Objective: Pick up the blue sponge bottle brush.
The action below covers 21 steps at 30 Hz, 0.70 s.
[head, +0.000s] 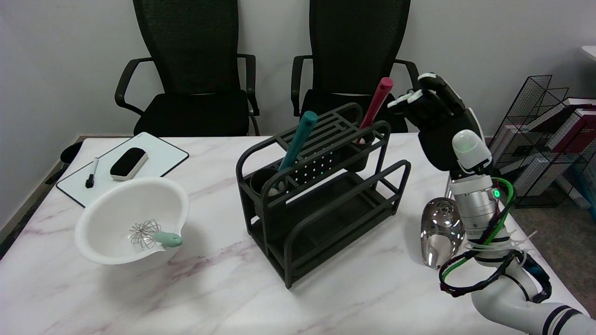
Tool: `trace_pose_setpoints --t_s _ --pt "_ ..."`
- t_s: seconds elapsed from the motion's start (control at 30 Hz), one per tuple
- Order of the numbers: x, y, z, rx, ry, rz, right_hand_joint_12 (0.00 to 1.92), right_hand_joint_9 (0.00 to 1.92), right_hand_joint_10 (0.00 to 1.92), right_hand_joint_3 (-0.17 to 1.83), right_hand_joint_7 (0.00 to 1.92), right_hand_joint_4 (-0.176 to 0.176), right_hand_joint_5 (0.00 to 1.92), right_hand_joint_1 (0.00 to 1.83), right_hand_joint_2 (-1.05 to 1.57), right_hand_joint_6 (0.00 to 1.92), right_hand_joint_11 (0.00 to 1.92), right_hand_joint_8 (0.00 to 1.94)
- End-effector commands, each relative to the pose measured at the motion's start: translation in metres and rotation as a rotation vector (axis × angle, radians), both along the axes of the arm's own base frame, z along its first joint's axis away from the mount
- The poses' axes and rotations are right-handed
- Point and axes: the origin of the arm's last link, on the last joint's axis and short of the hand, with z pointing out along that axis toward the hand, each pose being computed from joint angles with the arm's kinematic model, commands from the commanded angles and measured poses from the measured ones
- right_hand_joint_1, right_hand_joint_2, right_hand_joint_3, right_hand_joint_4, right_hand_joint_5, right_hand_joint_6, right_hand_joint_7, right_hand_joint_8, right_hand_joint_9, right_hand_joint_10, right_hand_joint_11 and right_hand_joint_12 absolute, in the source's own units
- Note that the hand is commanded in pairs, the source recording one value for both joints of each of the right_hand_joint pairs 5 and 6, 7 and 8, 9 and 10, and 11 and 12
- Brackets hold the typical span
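Teal plastic marks the handle of the blue sponge bottle brush (298, 139), which leans in the left cup of the black utensil rack (321, 195) at the centre of the frame, its head sunk in the cup and mostly hidden. A red-handled brush (376, 104) leans in the right cup. The robot hand (430, 116) hovers in the upper right, near the red handle, fingers spread and holding nothing. Judging by its build, the brush is light, with a stiff, smooth handle and a soft, squashy head. The free upper handle is the place to grip, and a firm wrap should stop it slipping. Lifting along its lean should clear the rack's rail.
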Motion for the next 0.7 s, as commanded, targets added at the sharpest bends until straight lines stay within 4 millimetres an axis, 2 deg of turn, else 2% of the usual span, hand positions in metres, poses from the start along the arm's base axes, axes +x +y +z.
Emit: trace_pose_setpoints --t_s 0.03,0.17,0.33,0.5,0.7 --pt "0.035 -0.008 -0.046 0.151 0.024 0.049 0.86 0.97 0.97 0.83 1.06 0.0 0.72 1.02 0.09 0.72 0.86 1.06" --pt "0.032 -0.016 -0.056 0.172 0.058 -0.022 0.92 1.04 1.04 0.82 1.12 0.0 0.72 1.01 0.1 0.72 0.92 1.12" --pt "0.036 -0.03 -0.065 0.18 0.056 -0.074 0.93 1.05 1.05 0.84 1.12 0.0 0.69 1.02 0.05 0.69 0.93 1.12" --pt "0.051 -0.045 -0.074 0.2 0.086 -0.06 0.93 1.05 1.05 0.84 1.11 0.0 0.67 1.03 0.01 0.67 0.93 1.11" --pt "0.076 -0.07 -0.098 0.273 0.132 0.012 0.95 1.07 1.07 0.83 1.21 0.0 0.7 1.03 0.01 0.7 0.95 1.21"
